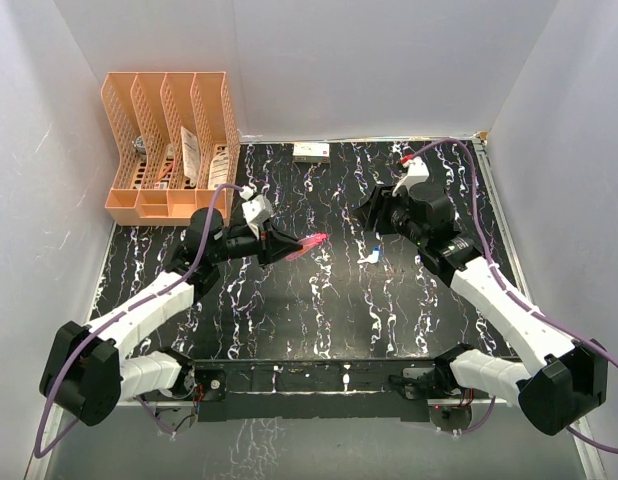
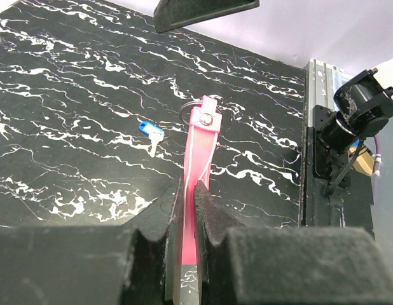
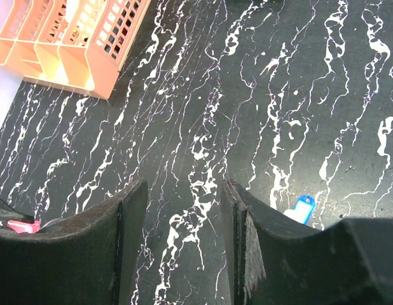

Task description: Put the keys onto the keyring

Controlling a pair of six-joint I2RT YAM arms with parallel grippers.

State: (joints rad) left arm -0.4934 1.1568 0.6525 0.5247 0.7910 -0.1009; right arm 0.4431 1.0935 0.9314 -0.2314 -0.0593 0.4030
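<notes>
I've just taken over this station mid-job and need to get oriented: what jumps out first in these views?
The bright pink keyring strap stands out most. It is clamped in the left gripper near the middle of the black marbled table, with its ring end sticking out forward. Just beyond it a small blue key lies on the table, and the right gripper is open and empty close by. An orange file rack stands at the back left corner.

White links (image 1: pixel 154 300), black joints (image 1: pixel 84 365), purple cables (image 1: pixel 477 195).
</notes>
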